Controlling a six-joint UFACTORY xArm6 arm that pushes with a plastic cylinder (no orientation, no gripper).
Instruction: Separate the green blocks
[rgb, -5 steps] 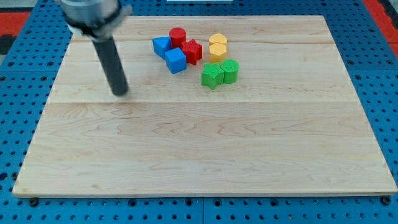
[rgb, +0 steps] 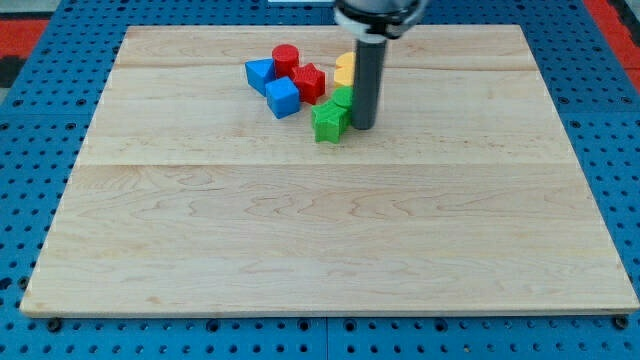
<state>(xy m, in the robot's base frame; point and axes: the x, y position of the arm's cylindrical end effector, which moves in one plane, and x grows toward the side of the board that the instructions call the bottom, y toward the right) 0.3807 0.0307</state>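
Note:
My tip (rgb: 363, 126) rests on the board just right of the green blocks. A green star-shaped block (rgb: 327, 122) lies to the tip's left. A second green block (rgb: 343, 98) sits just above it, partly hidden by the rod, and the two look to be touching. The rod also covers the right edge of the yellow blocks (rgb: 344, 68).
Up and left of the green pair are a red cylinder (rgb: 286, 57), a red star-shaped block (rgb: 310, 81), a blue block (rgb: 261, 73) and a blue cube (rgb: 283, 97), all packed together. The wooden board (rgb: 320, 240) lies on a blue pegboard.
The rod swung from the board's left to the right side of the green blocks. The green pair shifted left, and the round green block now sits above the star-shaped one.

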